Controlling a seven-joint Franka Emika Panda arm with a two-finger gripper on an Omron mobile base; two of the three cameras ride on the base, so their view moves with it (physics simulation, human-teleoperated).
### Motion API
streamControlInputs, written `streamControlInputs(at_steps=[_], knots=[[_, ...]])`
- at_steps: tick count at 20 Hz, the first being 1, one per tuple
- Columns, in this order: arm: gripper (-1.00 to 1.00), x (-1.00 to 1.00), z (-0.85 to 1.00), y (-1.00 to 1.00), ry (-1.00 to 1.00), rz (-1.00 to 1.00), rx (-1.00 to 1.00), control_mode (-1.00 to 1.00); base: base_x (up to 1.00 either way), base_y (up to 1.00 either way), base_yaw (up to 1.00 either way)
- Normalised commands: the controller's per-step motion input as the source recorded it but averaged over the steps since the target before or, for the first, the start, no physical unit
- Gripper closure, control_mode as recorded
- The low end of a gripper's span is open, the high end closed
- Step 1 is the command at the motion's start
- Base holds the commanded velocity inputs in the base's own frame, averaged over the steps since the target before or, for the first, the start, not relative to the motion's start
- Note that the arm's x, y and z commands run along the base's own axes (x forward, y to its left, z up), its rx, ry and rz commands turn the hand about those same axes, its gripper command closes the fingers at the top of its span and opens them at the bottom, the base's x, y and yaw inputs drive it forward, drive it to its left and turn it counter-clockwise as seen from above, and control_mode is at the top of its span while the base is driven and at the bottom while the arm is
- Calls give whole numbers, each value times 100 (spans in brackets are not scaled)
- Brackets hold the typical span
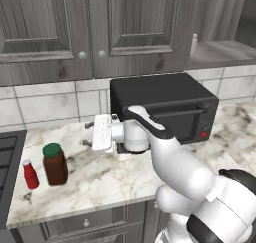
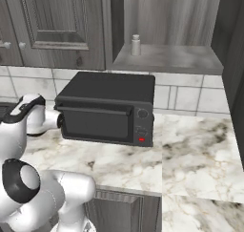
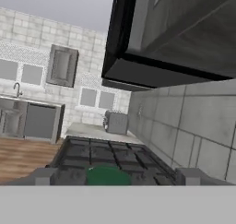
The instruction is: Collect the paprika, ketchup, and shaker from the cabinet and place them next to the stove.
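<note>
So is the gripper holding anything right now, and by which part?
Nothing is held. The white two-finger gripper stands open above the marble counter, and the squat reddish-brown jar with the dark green lid stands free below it beside the small red squeeze bottle.

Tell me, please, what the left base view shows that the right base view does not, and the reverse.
Left base view alone: the paprika and the ketchup standing side by side on the marble counter next to the stove, with the open gripper above the counter, holding nothing. Right base view alone: the full width of the open cabinet shelf and the counter stretch right of the toaster oven. Both share the toaster oven, the shaker on the cabinet shelf, and the closed doors.
</note>
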Motion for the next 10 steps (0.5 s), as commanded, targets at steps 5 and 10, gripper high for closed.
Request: streamControlInputs(at_steps=[5, 10], knots=[[-100, -18, 87, -82, 0, -18, 0, -100, 0, 0, 0], [-100, -18, 99, -87, 0, -20, 0, -100, 0, 0, 0]])
